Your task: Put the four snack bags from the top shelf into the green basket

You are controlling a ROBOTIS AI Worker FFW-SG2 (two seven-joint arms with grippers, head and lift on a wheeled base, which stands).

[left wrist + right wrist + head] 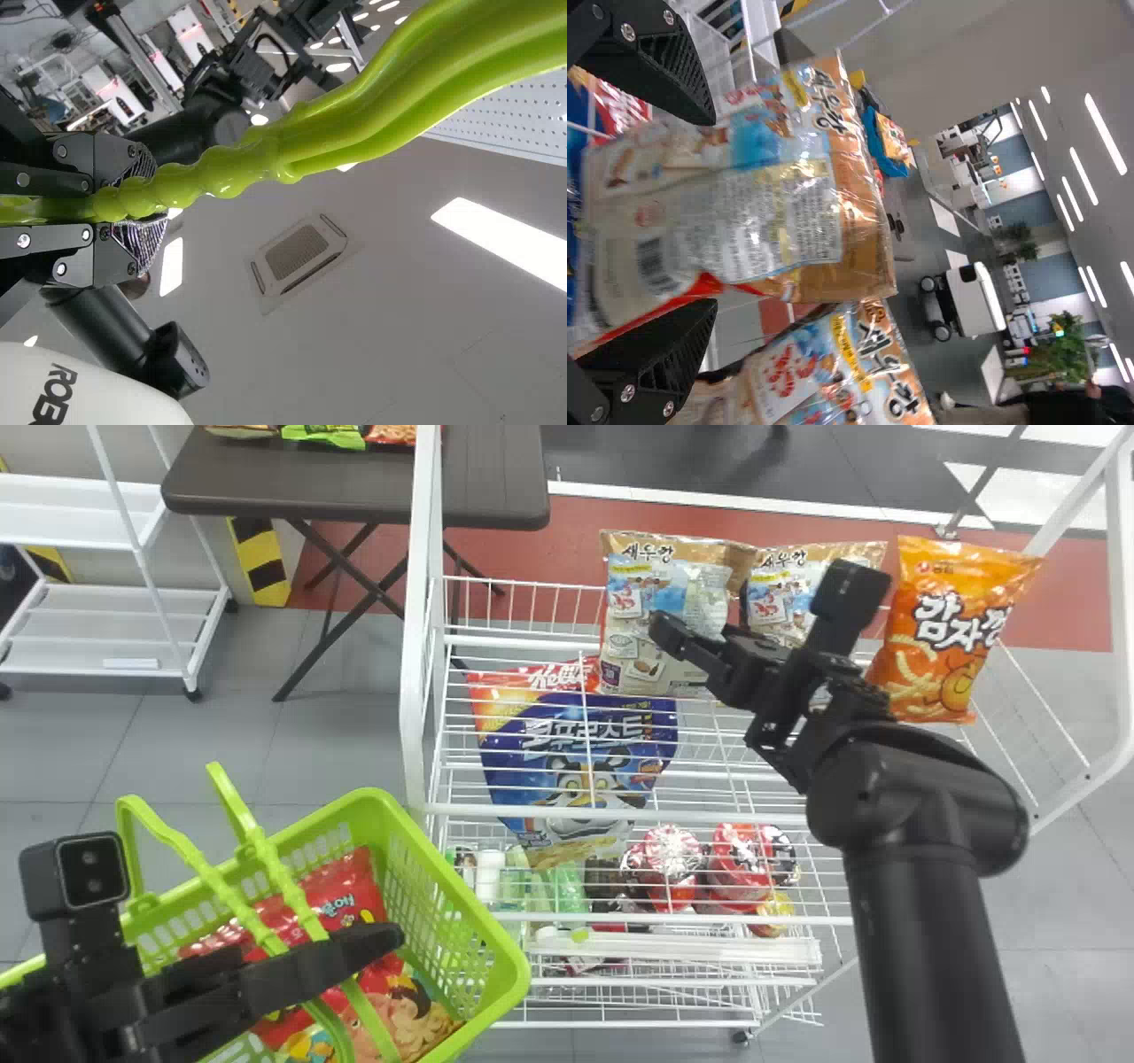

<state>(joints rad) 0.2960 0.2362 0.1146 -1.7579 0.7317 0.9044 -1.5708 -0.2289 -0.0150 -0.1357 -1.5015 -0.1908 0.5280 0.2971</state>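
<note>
Right gripper [709,211], spread wide, empty, faces shrimp-snack bag [771,190]; likely light, slippery, best pinched mid-body; left gripper [133,208] clamps basket handle [354,124].

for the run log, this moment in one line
right gripper: open, near tan bag | left gripper: shut on basket handle | green basket: holds red bag | orange bag: on shelf

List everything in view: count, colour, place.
Racks: two, white, centre and far left
Patterned bags: two, tan-and-blue, rack top
Right-hand bag: one, orange, rack top
Large bag: one, blue, behind rack wires
Lower goods: many, mixed, lower rack
Basket: one, green, beside rack
Basket packaging: count unclear, mostly red, inside
Table: one, dark brown, background
Table bags: several, mixed, tabletop
Lights: several, white, ceiling
Left claw: one, black, on basket handle
Right claw: one, black, by patterned bags
</note>
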